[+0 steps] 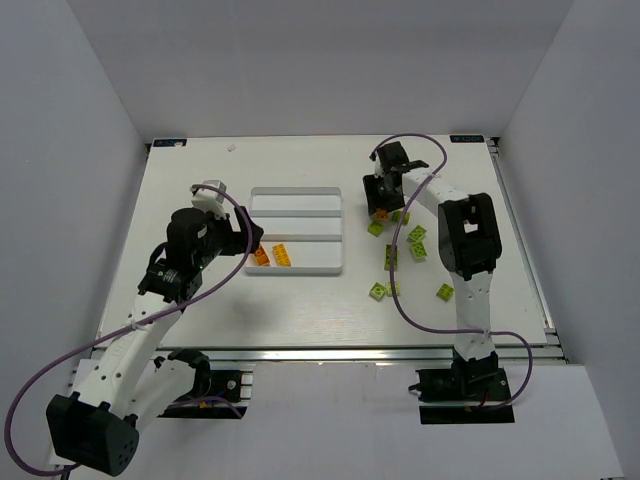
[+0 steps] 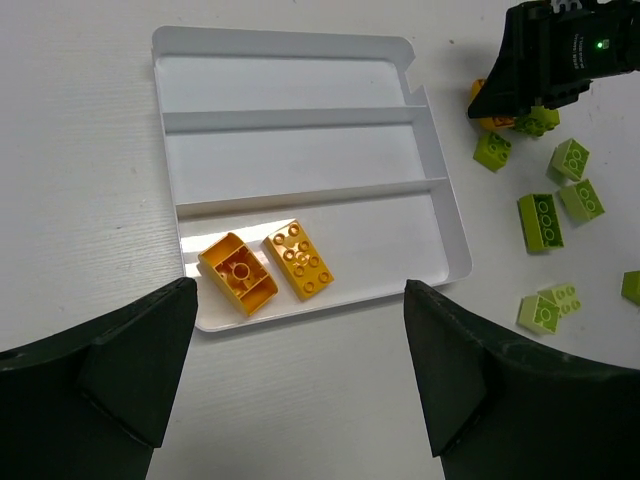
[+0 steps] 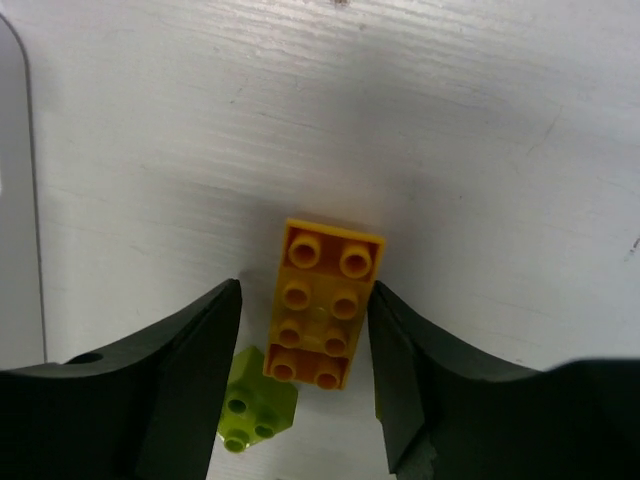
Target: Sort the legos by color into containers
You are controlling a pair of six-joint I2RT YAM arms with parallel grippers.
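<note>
Tray (image 1: 296,192) sits centre-left in the top view, white, with three long compartments split by low ridges. I see two orange legos at the left end of the compartment lowest in that frame. One (image 2: 298,261) lies studs up, two by four; the other (image 2: 238,274) is tipped so its hollow underside shows. My left gripper (image 2: 298,335) hangs over the tray's lower left corner, jaws spread wide, holding nothing.

Right of the tray, glossy lime green legos (image 1: 416,236) lie scattered on the table (image 1: 200,300). My right gripper (image 3: 305,292) is down at the upper end of that scatter, straddling a third orange brick (image 3: 322,320), eight studs up, flat on the table. Its jaws are partly open. A gap shows on the brick's left side, while the finger (image 3: 410,380) on the frame's right looks just against it. A small lime brick (image 3: 255,408) sits beside the orange one's lower left corner.
</note>
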